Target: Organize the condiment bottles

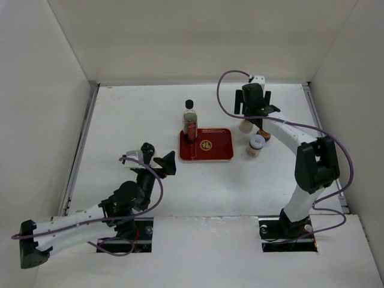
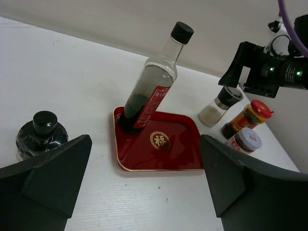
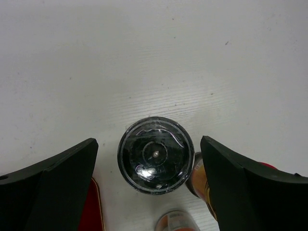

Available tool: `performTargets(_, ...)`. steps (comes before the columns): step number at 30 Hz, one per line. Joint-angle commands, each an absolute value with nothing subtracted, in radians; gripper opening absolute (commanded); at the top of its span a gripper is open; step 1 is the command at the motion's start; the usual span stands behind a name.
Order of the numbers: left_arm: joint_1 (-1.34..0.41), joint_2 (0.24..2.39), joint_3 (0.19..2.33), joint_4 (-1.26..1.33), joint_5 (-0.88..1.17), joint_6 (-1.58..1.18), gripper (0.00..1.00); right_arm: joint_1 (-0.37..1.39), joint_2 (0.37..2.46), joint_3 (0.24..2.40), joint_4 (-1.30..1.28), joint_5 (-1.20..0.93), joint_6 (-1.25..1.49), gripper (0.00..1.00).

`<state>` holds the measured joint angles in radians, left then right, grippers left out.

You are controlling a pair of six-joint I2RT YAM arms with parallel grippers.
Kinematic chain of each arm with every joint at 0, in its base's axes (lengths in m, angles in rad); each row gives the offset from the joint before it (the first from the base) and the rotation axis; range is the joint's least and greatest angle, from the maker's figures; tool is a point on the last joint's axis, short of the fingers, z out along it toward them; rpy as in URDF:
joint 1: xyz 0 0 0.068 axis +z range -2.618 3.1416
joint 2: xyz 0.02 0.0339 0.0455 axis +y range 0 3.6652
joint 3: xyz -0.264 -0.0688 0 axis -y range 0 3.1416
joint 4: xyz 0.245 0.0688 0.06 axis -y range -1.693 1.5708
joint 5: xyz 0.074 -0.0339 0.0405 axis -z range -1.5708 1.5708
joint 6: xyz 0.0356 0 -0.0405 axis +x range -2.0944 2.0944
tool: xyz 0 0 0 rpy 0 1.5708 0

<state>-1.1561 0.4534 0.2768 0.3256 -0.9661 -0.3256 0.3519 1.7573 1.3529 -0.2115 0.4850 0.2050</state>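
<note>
On the far-left corner of the red tray (image 1: 216,153), the tall bottle (image 1: 190,123) stands on its base. Its long axis is vertical and its black cap is uppermost, with dark contents and a red label low on the body.

To the right of the tray, three more bottles stand upright in a tight cluster on the table (image 1: 132,108). They are a dark-topped shaker (image 3: 155,155), a red-lidded jar (image 2: 248,118) just beside it, and a white-lidded shaker (image 2: 244,140) nearest the arm bases.

The right gripper (image 3: 149,143) points at a slant over the dark-topped shaker. Its fingers (image 3: 53,185) are spread wide with the shaker's round top centred between them. Bare table shows on both sides, so it has hold of nothing.

The left gripper (image 1: 161,163) sits well above the table, near the tray's left side and aimed towards it. It is also spread wide, with nothing between its fingers (image 2: 48,178). A small black-capped bottle (image 2: 43,132) stands upright just outside its left finger, and I cannot tell whether the two touch.

The table is matte white and lightly grained, and plain white walls (image 1: 36,90) enclose it on three sides.
</note>
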Motion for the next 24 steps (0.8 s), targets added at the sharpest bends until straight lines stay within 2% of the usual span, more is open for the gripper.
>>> performTargets(1,-1.162,0.443,0.293,0.342,-1.028,-0.324,0.97,0.344,1.775,1.374,-0.212,0.497,0.205,0.91)
performTargets(4,-1.16,0.446,0.31,0.337,-1.02,-0.319,0.97,0.349,1.795,1.378,-0.209,0.492,0.21,0.87)
performTargets(7,-1.151,0.466,0.328,0.338,-1.02,-0.316,0.97,0.344,1.799,1.387,-0.198,0.486,0.222,0.75)
performTargets(10,-1.147,0.476,0.345,0.333,-1.014,-0.314,0.97,0.341,1.804,1.391,-0.206,0.491,0.232,0.78)
performTargets(11,-1.153,0.476,0.344,0.342,-1.017,-0.314,0.97,0.343,1.798,1.382,-0.199,0.486,0.232,0.75)
performTargets(13,-1.151,0.482,0.35,0.347,-1.019,-0.313,0.97,0.344,1.77,1.361,-0.175,0.497,0.238,0.62)
performTargets(14,-1.141,0.492,0.36,0.345,-1.014,-0.311,0.97,0.344,1.744,1.345,-0.151,0.499,0.245,0.59)
performTargets(20,-1.105,0.537,0.396,0.362,-0.989,-0.295,0.97,0.432,1.536,1.263,-0.051,0.489,0.245,0.54)
performTargets(24,-1.055,0.551,0.422,0.347,-0.988,-0.281,0.97,0.525,1.505,1.238,-0.038,0.451,0.267,0.55)
